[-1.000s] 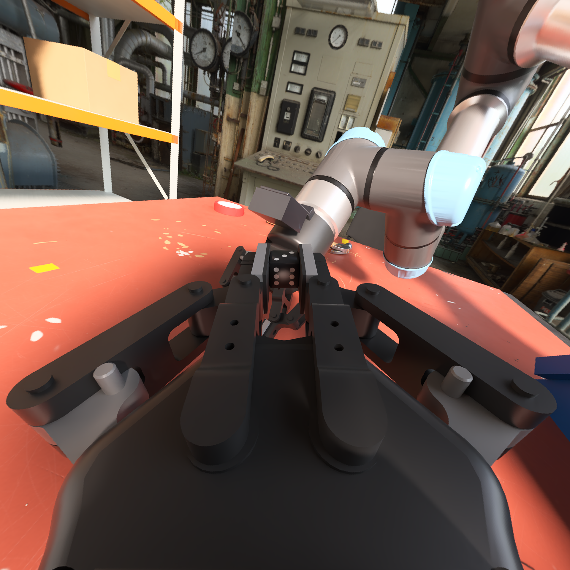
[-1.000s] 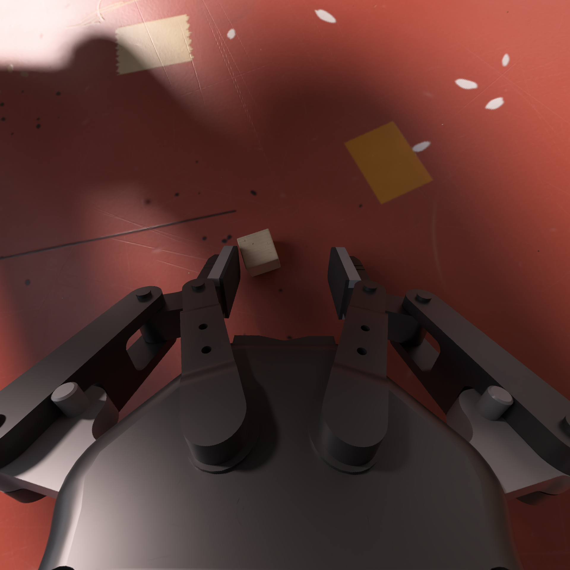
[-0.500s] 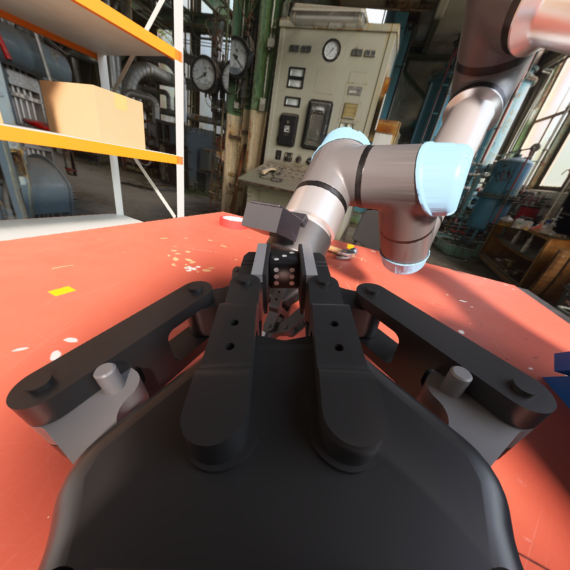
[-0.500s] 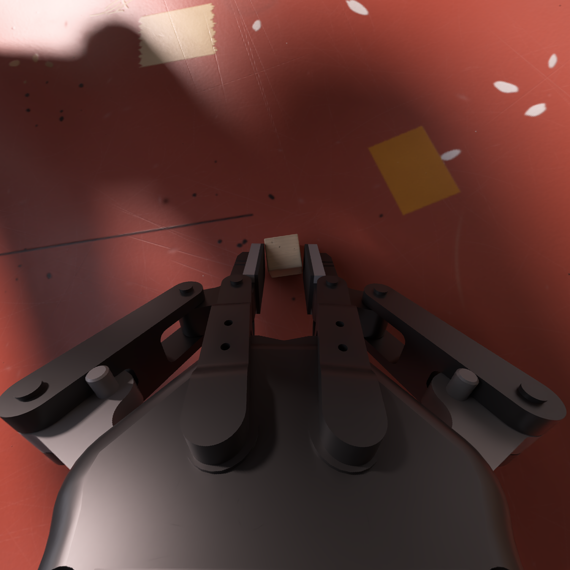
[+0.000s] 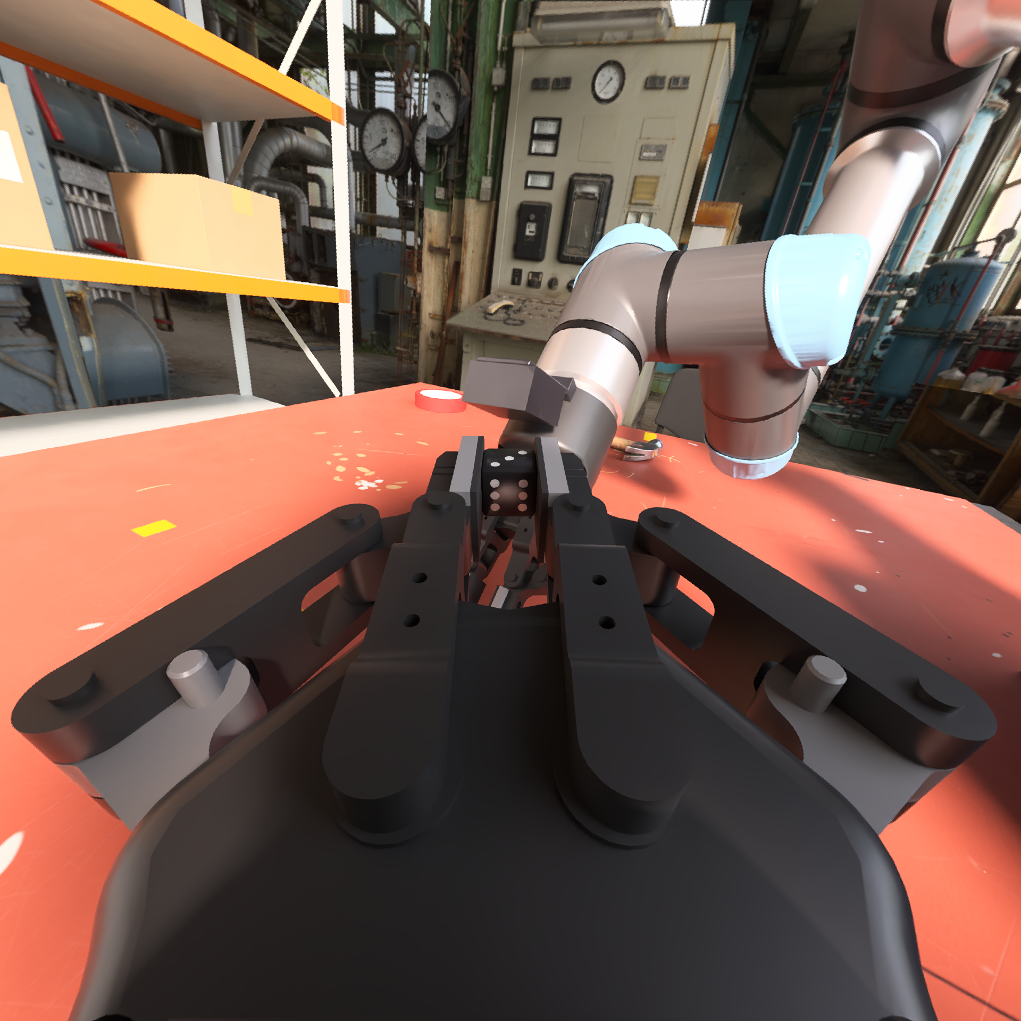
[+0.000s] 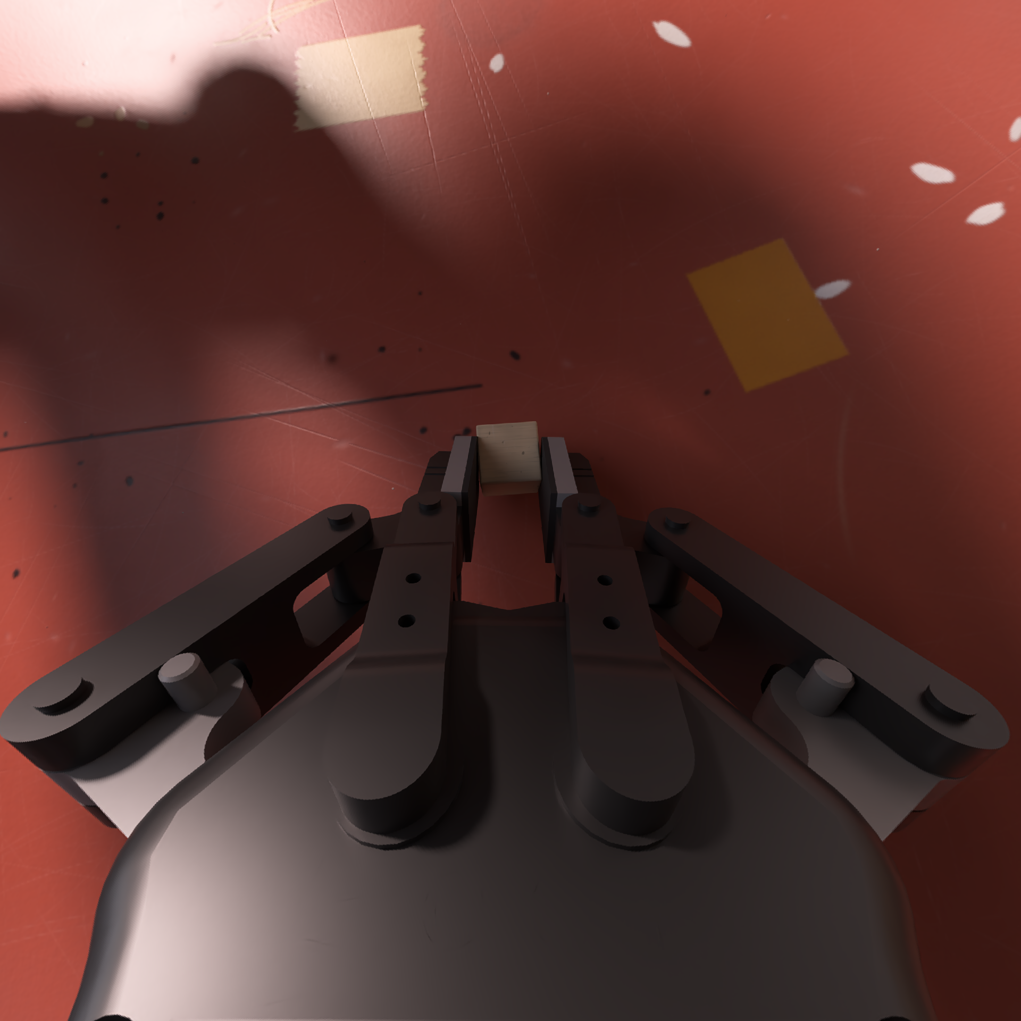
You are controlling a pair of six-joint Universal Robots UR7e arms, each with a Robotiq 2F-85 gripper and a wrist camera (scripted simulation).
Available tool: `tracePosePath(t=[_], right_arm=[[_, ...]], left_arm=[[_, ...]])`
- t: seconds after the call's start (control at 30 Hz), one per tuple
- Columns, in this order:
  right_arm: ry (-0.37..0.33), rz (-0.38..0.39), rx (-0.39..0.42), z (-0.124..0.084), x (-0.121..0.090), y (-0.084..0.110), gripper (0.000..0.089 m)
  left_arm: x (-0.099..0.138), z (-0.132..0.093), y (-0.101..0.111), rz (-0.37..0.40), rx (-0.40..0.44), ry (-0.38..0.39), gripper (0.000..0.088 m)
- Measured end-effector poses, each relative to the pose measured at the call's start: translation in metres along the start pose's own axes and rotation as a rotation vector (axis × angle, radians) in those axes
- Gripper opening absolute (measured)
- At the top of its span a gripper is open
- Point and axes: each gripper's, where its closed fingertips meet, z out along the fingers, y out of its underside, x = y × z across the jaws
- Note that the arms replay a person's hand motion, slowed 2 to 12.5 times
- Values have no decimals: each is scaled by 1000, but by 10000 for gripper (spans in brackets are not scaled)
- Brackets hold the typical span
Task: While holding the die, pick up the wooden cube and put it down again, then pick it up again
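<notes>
My left gripper (image 5: 509, 479) is shut on a black die (image 5: 508, 483) with white pips and holds it above the red table (image 5: 221, 497). Beyond it stands the right arm (image 5: 690, 326), and parts of its gripper show through the gap below the die. In the right wrist view my right gripper (image 6: 509, 463) is shut on the pale wooden cube (image 6: 507, 454), both pads pressed against its sides. The cube sits at the fingertips, over the shadowed table (image 6: 221, 525); whether it touches the table I cannot tell.
A roll of red tape (image 5: 440, 399) lies at the table's far edge, and a metal tool (image 5: 635, 446) lies beside the right arm. Flat tape patches mark the table: yellow (image 6: 765, 315), beige (image 6: 362, 77), yellow (image 5: 153, 527). Shelving (image 5: 166, 270) stands far left.
My right gripper closed from open onto the wooden cube and now squeezes it. My left gripper kept the die while its view tilted, showing more of the room behind.
</notes>
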Motion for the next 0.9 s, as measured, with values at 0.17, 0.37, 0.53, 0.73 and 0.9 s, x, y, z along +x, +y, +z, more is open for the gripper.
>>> tracePosePath(t=[0.17, 0.37, 0.53, 0.73, 0.9], right_arm=[[-10, 9, 22, -5, 0, -2, 200], [-8, 7, 15, -7, 2, 2, 200], [-26, 15, 30, -8, -1, 2, 200], [-21, -3, 22, -7, 0, 6, 206], [-23, -35, 18, -6, 0, 9, 252]], left_arm=[[-2, -1, 1, -2, -4, -8, 159], [-3, 0, 2, -5, -13, -14, 159], [-4, 0, 4, -5, -22, -17, 159], [-3, 1, 5, -6, -31, -16, 159], [-3, 2, 7, -9, -39, -14, 159]])
